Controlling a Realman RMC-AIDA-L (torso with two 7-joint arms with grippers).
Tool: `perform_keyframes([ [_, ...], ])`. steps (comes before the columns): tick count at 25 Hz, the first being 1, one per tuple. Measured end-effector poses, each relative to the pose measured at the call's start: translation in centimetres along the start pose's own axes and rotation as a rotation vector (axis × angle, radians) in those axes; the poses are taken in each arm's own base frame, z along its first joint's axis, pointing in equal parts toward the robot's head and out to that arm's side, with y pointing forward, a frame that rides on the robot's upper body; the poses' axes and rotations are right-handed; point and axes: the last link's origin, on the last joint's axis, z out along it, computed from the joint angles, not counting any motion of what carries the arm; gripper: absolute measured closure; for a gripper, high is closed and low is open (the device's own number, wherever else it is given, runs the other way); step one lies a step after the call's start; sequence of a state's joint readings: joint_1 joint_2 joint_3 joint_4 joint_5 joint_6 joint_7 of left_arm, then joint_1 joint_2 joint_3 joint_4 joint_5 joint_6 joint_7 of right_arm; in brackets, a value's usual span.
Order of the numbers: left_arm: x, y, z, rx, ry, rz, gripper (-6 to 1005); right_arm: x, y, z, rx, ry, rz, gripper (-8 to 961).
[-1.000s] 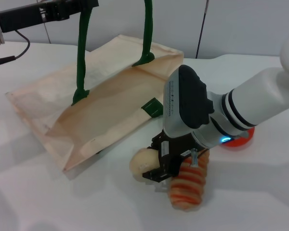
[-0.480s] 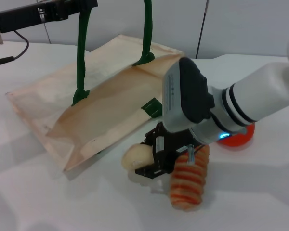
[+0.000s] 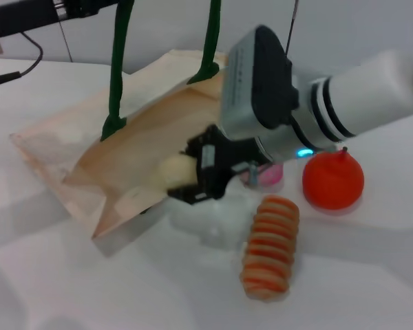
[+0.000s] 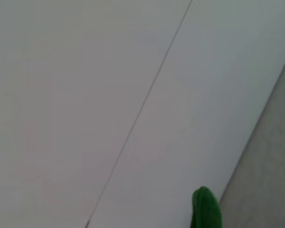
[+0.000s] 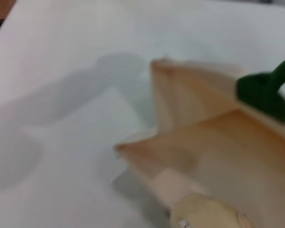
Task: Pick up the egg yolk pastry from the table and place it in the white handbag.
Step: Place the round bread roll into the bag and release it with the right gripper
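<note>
A smooth white table point(image 3: 48, 289) fills the scene and runs back to a pale wall. Toward the front edge, right of centre, lies an orange-striped ridged bread roll point(image 3: 268, 247), lengthwise from front to back. Farther back and to the right of it, close by but apart from it, sits a round orange-red fruit-shaped object with a small stem on top point(image 3: 333, 180). A small pink round item point(image 3: 267, 175) shows just to the left of the orange-red one, mostly hidden. Near the far left corner, a thin black cable point(image 3: 22, 63) hangs from the left arm above the tabletop.
</note>
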State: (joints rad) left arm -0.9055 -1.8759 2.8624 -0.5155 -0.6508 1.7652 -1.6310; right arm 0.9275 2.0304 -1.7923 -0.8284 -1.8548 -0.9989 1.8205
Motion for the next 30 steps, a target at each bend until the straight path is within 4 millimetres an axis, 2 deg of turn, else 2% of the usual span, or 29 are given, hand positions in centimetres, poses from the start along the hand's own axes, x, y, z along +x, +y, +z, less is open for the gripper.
perform_keyframes([
  [6, 0.6, 0.8, 0.9, -0.058, 0.001, 0.003, 867, -2.0, -1.9, 0.4, 0.101, -0.063, 0.012, 356],
  [18, 1.6, 2.3, 1.4, -0.167, 0.046, 0.001, 867, -0.3, -5.1, 1.4, 0.295, -0.027, 0.085, 365],
  [30, 1.4, 2.0, 0.0, -0.140, 0.079, -0.012, 868, -0.2, -5.2, 1.4, 0.315, -0.031, 0.089, 368],
])
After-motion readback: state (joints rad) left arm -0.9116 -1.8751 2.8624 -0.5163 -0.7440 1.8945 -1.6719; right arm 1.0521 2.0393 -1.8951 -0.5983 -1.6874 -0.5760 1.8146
